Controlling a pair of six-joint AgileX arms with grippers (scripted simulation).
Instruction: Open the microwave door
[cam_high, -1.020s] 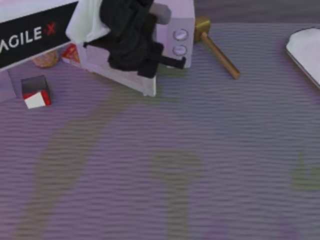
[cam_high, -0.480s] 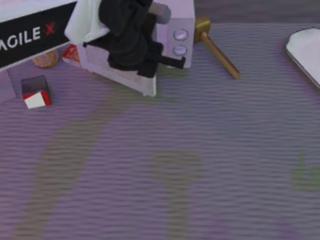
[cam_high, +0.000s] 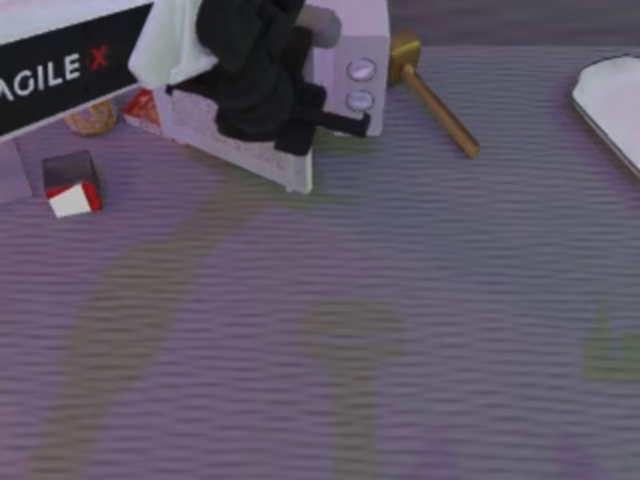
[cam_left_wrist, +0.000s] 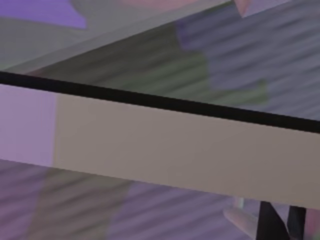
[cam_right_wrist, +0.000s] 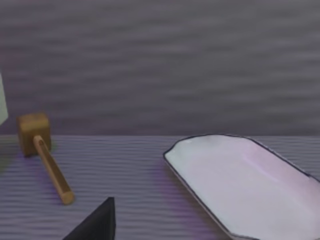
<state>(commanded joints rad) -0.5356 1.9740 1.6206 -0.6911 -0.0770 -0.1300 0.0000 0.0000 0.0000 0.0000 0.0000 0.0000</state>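
Observation:
The microwave (cam_high: 352, 35) stands at the back of the table, left of centre, its two knobs (cam_high: 360, 70) facing the front. The microwave door (cam_high: 288, 172) is swung partly out from the front, with its free edge nearest the table's middle. My left gripper (cam_high: 340, 122) reaches over the door's upper edge beside the control panel and is shut on the door. In the left wrist view the door (cam_left_wrist: 175, 145) crosses close up as a pale band, with two black fingers (cam_left_wrist: 272, 225) near it. My right gripper (cam_right_wrist: 97, 222) is outside the top view, parked off to the right.
A wooden mallet (cam_high: 435, 95) lies just right of the microwave. A white plate (cam_high: 612, 100) sits at the right edge. A red and white block (cam_high: 72, 188), a doughnut (cam_high: 90, 120) and a red item (cam_high: 142, 108) lie left of the oven.
Hardly anything has changed. The left gripper and the door's top have crept a touch to the left.

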